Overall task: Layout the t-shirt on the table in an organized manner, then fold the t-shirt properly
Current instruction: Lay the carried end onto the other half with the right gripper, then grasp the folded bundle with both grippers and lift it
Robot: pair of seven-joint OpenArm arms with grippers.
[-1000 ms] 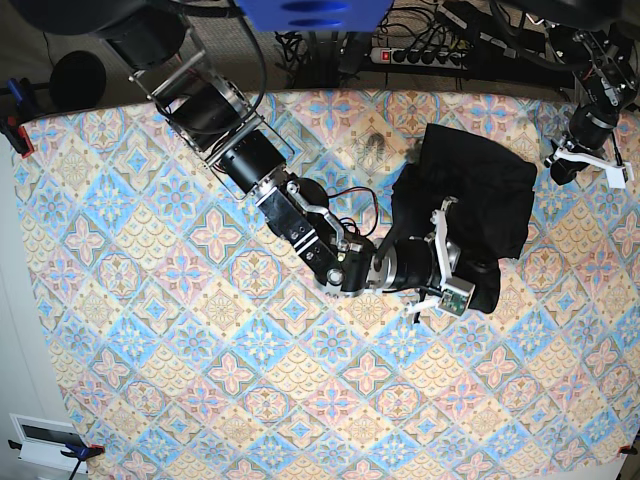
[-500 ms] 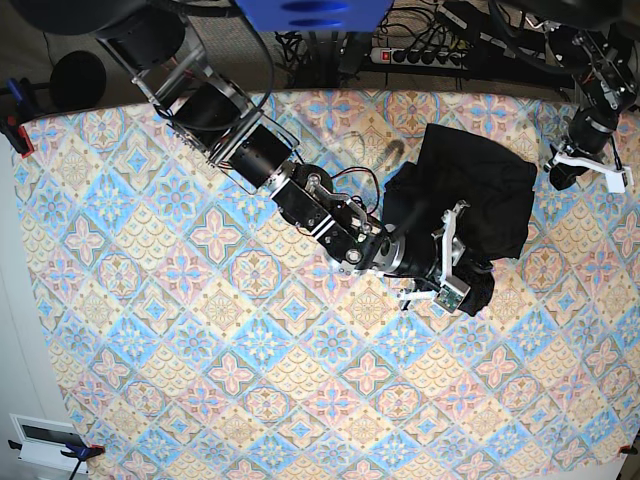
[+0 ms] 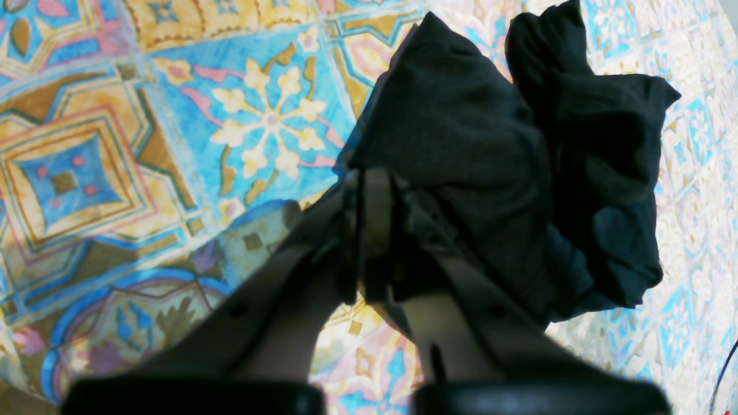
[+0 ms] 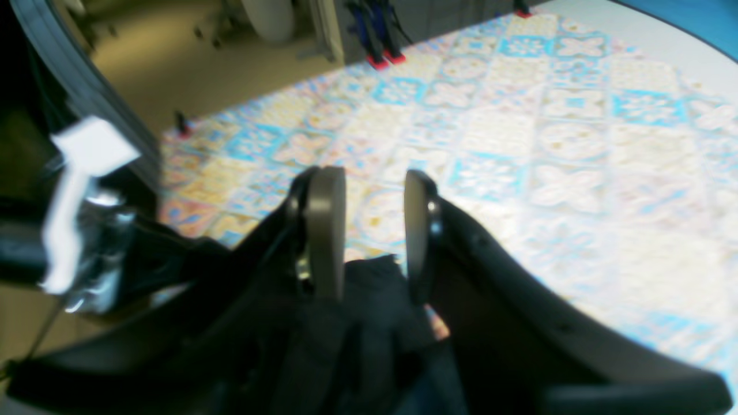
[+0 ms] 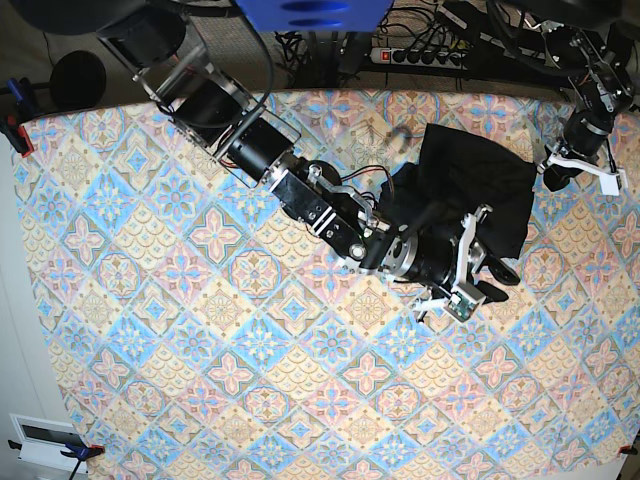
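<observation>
Patterned desk (image 5: 150,330) w/ bunched black t-shirt (image 5: 470,190). R arm stretches high across it, right gripper (image 5: 490,270) fingers (image 4: 326,230) spread over the shirt; left gripper (image 3: 375,230) fingers pressed together beside the fabric.

Even, bright overhead light covers the table (image 5: 150,330), with short soft shadows under the arms. The t-shirt (image 5: 470,185) reads as near-featureless black. The right wrist view is blurred and washed out beyond the t-shirt (image 4: 357,323); the left wrist view blurs toward its lower edge.
</observation>
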